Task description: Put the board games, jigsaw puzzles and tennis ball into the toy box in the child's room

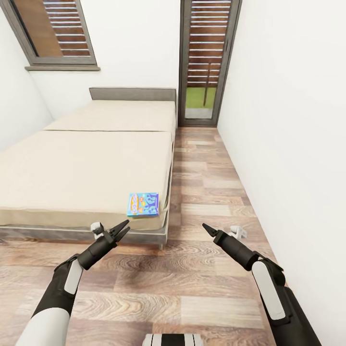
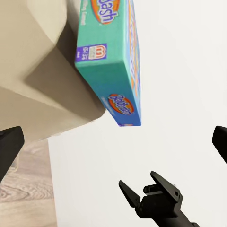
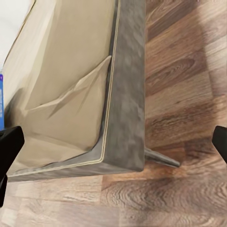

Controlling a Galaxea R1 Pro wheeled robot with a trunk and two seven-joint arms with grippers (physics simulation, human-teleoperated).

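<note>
A small blue board game (image 1: 142, 203) lies flat on the bed (image 1: 81, 163), at the near right corner of the cream mattress. My left gripper (image 1: 126, 227) hovers open just in front of and below that corner, a little left of the box. The left wrist view looks up at the box's teal edge (image 2: 111, 61) jutting past the mattress (image 2: 33, 71). My right gripper (image 1: 207, 228) is open over the floor to the right of the bed, nothing between its fingers (image 3: 9, 142). In the right wrist view the bed corner (image 3: 123, 94) fills the middle.
The white wall (image 1: 298, 144) runs close along the right. A strip of wood-plank floor (image 1: 206, 178) lies between it and the bed, leading to a shuttered glass door (image 1: 206, 62). A window (image 1: 57, 33) is behind the bed. A bed leg (image 3: 163, 158) angles out under the frame.
</note>
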